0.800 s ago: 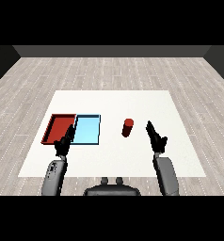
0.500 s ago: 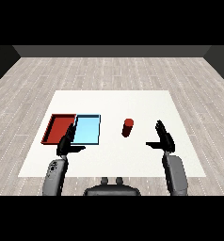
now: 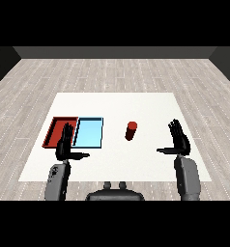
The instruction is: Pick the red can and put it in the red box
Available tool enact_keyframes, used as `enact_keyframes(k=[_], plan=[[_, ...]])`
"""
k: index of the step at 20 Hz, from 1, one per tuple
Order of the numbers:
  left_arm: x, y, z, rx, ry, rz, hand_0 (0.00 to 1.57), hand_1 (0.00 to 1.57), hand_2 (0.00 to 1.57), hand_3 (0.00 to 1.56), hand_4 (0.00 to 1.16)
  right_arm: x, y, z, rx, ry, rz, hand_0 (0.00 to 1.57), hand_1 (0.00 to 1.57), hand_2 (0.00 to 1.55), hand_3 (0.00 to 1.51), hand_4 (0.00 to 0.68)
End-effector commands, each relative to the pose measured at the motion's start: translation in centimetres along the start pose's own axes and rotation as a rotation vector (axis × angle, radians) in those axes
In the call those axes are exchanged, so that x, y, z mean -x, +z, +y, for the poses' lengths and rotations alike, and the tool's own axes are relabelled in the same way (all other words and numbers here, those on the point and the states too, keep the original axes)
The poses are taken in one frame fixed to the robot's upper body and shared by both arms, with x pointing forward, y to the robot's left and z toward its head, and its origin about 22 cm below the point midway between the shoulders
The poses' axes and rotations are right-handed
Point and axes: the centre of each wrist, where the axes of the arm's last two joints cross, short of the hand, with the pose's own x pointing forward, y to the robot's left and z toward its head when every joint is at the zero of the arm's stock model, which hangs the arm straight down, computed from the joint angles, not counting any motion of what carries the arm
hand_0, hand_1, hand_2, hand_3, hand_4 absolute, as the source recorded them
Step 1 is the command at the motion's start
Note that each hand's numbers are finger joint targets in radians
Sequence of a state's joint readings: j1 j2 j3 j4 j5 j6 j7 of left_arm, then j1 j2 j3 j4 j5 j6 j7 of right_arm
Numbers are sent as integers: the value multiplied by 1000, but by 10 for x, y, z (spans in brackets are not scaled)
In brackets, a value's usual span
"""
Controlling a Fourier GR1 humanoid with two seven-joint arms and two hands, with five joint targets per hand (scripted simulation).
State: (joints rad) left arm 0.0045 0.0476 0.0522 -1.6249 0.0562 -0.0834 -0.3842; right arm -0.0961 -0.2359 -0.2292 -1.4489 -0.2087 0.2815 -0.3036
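My left hand (image 3: 64, 146) hovers with fingers straight over the red tray (image 3: 56, 131) near the surface's left edge — it could block the drop. The blue tray (image 3: 89, 132) adjoins it. The red can (image 3: 131, 131) stands upright mid-surface; my right hand (image 3: 179, 141), fingers spread, is well apart — a sideways reach might topple it.

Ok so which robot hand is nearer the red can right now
The right robot hand, open, off the red can's right side. The left robot hand is farther, over by the red tray.
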Motion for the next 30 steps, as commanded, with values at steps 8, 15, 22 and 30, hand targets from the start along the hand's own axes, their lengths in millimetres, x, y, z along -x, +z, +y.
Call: enact_keyframes(k=[8,15,22,30], plan=[[-13,-9,12,12,27,-51,0,0,0,0,0,17,-7,-34,-14,-10,-39,0,0,0,0,0],[6,3,-23,-14,37,-64,0,0,0,0,0,27,-21,-24,-11,-53,-11,0,0,0,0,0],[4,9,-2,-21,48,-59,0,0,0,0,0,37,-32,20,-28,-39,49,0,0,0,0,0],[-6,9,-14,-26,76,-54,0,0,0,0,0,47,-68,41,-29,-131,95,0,0,0,0,0]])
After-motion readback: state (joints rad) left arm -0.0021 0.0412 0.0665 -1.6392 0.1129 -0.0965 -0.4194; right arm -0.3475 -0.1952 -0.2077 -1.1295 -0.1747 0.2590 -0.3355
